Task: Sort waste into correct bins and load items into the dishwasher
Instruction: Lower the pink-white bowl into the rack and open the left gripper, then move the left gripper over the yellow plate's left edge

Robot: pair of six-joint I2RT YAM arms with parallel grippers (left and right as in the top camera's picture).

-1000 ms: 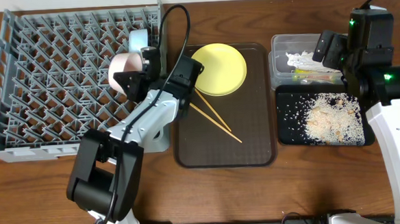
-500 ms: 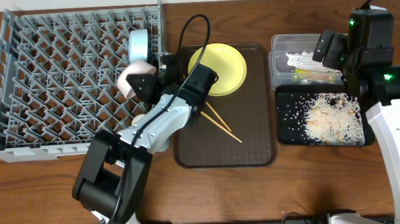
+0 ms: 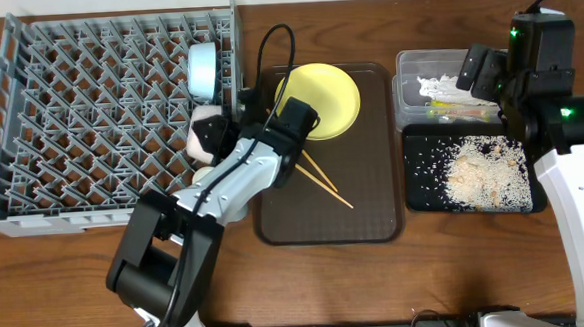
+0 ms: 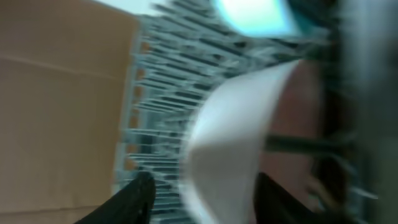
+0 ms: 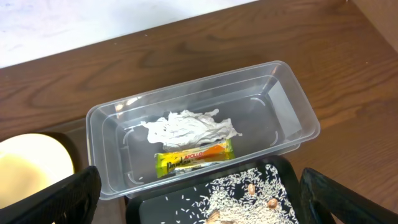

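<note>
Though blurry, bowl [image 4: 236, 124] just released by left claw [image 4: 204, 190]

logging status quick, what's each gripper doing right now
left gripper: opening, letting go of the round white bowl
right gripper: open, holding nothing

The work surface is a wooden table [image 3: 448, 275] with a dark reddish-brown finish. Its grain runs left to right in the overhead view, a straight seam between boards crosses the upper right corner of the right wrist view, and the left wrist view shows the wood only as a blurred tan area. Beyond the table's far edge lies a pale whitish surface [image 5: 74, 22], and the views do not show whether it is floor or wall. Lighting is even and diffuse, giving soft-edged shadows on the wood and a low, dull sheen on the finish.
</note>
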